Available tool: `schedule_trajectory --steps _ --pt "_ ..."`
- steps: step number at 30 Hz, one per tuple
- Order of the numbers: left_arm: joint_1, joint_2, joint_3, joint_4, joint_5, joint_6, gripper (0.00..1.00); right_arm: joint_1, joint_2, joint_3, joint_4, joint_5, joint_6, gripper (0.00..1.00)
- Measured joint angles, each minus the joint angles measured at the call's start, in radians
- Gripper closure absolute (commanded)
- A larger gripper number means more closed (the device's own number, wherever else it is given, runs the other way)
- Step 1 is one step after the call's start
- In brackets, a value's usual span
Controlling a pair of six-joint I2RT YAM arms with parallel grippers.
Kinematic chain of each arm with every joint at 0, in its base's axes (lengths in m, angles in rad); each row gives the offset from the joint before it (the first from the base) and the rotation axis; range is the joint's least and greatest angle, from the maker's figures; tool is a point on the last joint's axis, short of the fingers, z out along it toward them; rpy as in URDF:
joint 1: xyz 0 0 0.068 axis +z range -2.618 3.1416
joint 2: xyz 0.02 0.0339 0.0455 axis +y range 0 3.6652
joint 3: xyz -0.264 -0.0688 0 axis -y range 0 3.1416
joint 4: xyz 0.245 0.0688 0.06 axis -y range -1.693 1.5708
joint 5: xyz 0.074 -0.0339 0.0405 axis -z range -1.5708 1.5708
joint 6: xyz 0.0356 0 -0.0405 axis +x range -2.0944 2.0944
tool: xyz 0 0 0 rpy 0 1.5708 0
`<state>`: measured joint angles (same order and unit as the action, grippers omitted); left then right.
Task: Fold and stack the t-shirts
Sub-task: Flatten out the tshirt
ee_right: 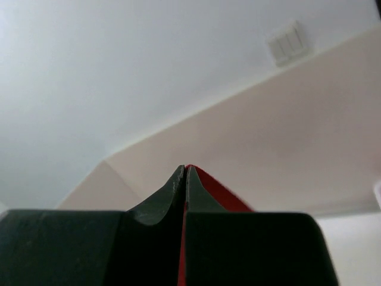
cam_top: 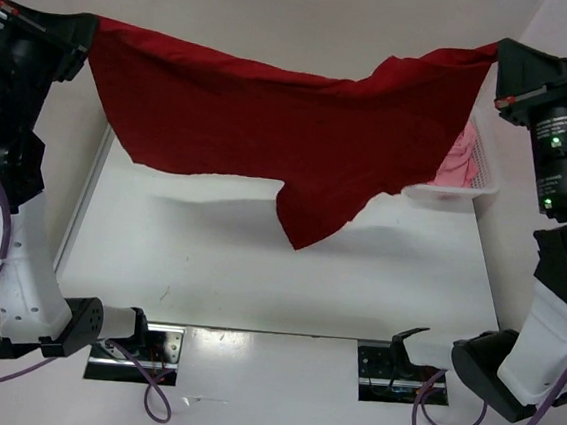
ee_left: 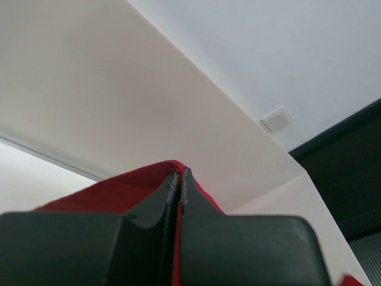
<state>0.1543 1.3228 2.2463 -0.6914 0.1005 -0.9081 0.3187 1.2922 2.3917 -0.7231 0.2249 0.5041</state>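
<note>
A dark red shirt point(cam_top: 272, 121) hangs spread in the air above a white table point(cam_top: 257, 280). It is stretched left to right like washing on a line, and one loose flap droops near the middle. The left gripper point(cam_top: 91, 25) is clamped on its upper left corner and the right gripper point(cam_top: 500, 55) on its upper right corner. Each wrist view shows fingers pressed together with red cloth between them. At the far right a pink shirt point(cam_top: 460, 157) lies in a white basket point(cam_top: 461, 194), partly hidden by the red cloth. Pale walls point(cam_top: 283, 12) enclose the table. A switch plate point(ee_right: 287, 43) shows on a white surface of the room beyond.
</note>
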Motion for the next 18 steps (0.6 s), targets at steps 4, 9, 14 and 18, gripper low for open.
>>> schedule_trajectory --steps 4,9,14,18 --pt "0.000 0.012 0.015 -0.027 -0.039 0.018 1.00 0.055 0.031 0.105 0.005 0.052 -0.040 1.00" --pt "0.000 0.043 -0.114 -0.012 -0.069 0.025 1.00 0.059 0.092 0.032 0.060 0.102 -0.103 1.00" --pt "0.000 0.132 -0.369 0.057 -0.087 0.041 1.00 0.022 0.311 -0.050 0.091 0.032 -0.134 1.00" --pt "0.000 0.318 -0.460 0.067 -0.080 0.040 1.00 -0.028 0.622 0.043 0.053 -0.037 -0.137 1.00"
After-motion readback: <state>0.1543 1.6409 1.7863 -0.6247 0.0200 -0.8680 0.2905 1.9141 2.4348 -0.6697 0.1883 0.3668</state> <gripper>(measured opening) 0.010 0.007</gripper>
